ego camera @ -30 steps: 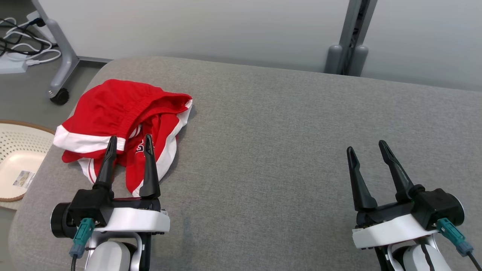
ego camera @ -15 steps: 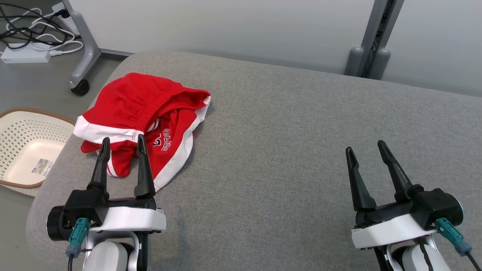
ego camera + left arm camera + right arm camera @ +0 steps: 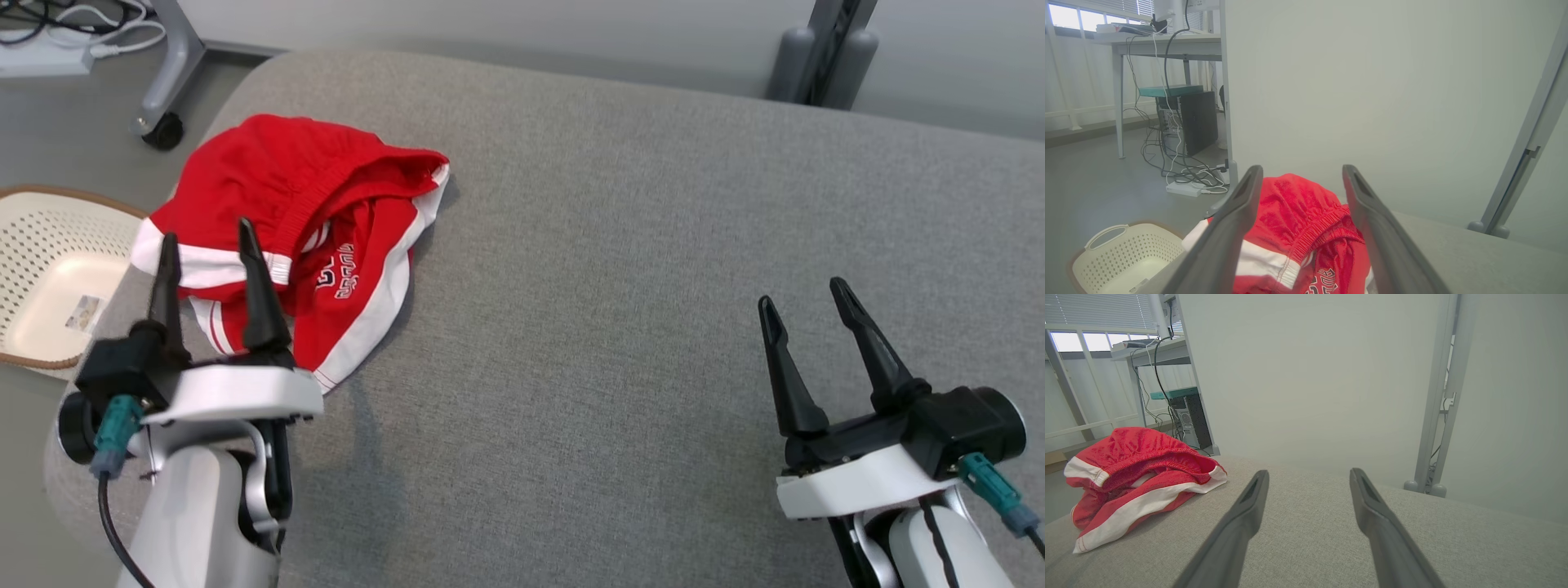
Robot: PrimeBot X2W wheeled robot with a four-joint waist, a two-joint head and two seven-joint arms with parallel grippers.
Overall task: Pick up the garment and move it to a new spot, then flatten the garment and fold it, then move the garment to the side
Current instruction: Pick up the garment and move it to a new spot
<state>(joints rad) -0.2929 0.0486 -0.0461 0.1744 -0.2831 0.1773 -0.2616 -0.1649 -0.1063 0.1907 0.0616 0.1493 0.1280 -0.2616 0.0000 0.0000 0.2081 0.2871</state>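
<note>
The garment point(image 3: 302, 204) is a pair of red shorts with white stripes and lettering, lying crumpled at the far left of the grey cushioned surface point(image 3: 620, 245). It also shows as the garment point(image 3: 1298, 224) in the left wrist view and the garment point(image 3: 1135, 482) in the right wrist view. My left gripper point(image 3: 206, 238) hovers open over the garment's near-left edge, its fingers apart with nothing between them. My right gripper point(image 3: 804, 292) stands open over bare cushion at the lower right, far from the garment.
A cream perforated basket point(image 3: 33, 269) sits on the floor just left of the cushion's edge. A caster leg point(image 3: 163, 122) and cables lie on the floor behind it. A grey post point(image 3: 824, 49) rises beyond the far edge. Bare cushion stretches between the grippers.
The head camera has tilted down and shifted. My left gripper has moved left and farther out over the garment's near-left edge. The right gripper has hardly moved; both stay open.
</note>
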